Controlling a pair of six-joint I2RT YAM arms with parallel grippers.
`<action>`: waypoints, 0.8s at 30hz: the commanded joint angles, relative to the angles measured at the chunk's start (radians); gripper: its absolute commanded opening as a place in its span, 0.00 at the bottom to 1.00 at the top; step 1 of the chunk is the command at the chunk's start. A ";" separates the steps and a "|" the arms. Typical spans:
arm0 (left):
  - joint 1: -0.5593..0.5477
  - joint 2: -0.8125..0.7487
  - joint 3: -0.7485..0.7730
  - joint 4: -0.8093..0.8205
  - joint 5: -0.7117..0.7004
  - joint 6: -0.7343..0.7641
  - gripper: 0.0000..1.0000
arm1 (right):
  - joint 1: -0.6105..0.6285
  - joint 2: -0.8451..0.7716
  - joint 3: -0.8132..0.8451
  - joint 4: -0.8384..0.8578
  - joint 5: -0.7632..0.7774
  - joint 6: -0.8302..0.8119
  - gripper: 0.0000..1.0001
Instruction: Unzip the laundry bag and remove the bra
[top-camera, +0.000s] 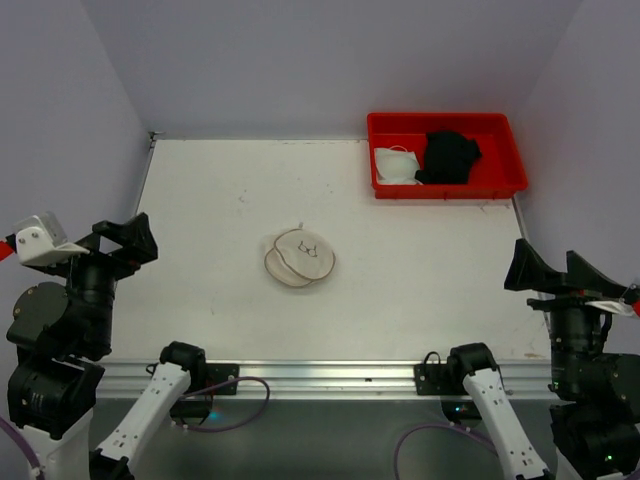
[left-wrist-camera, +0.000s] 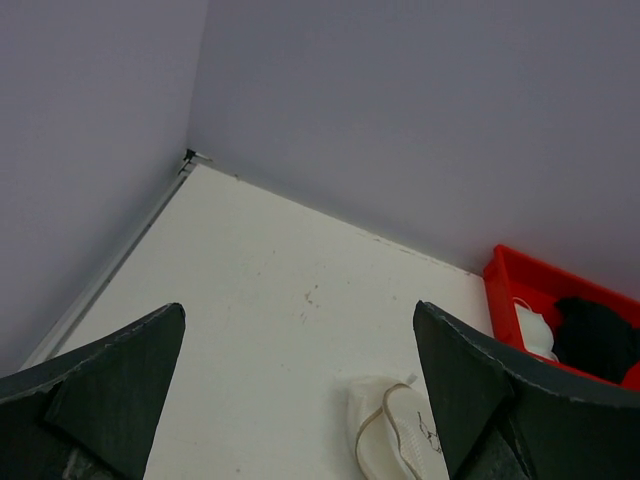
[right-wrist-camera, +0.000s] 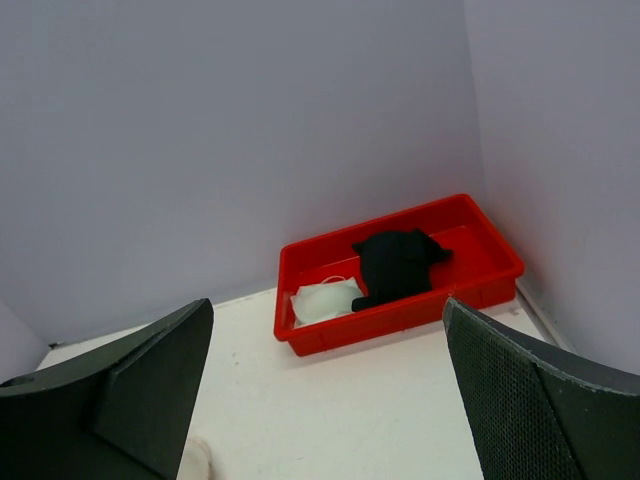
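Note:
The white drum-shaped mesh laundry bag (top-camera: 299, 258) lies in the middle of the table, its flat face with a small black line drawing turned up. It looks closed; the bra is hidden. The bag also shows at the bottom of the left wrist view (left-wrist-camera: 398, 432), and a white edge of it shows at the bottom left of the right wrist view (right-wrist-camera: 195, 460). My left gripper (top-camera: 127, 240) is open and empty at the table's left edge, well left of the bag. My right gripper (top-camera: 548, 270) is open and empty at the right edge, far from the bag.
A red rectangular plastic tray (top-camera: 444, 126) stands at the back right corner and holds a white garment (top-camera: 396, 166) and a black garment (top-camera: 447, 157). Purple walls close in the table at the back and both sides. A metal rail (top-camera: 330, 375) runs along the near edge.

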 joint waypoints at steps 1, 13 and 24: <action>0.006 -0.025 0.036 -0.037 -0.058 0.018 1.00 | 0.003 -0.016 0.001 -0.003 -0.058 -0.041 0.99; 0.006 -0.033 -0.001 -0.011 -0.047 0.000 1.00 | 0.017 -0.059 -0.047 0.038 -0.087 -0.065 0.99; 0.006 -0.003 -0.032 0.026 0.022 -0.020 1.00 | 0.022 -0.039 -0.044 0.042 -0.104 -0.065 0.99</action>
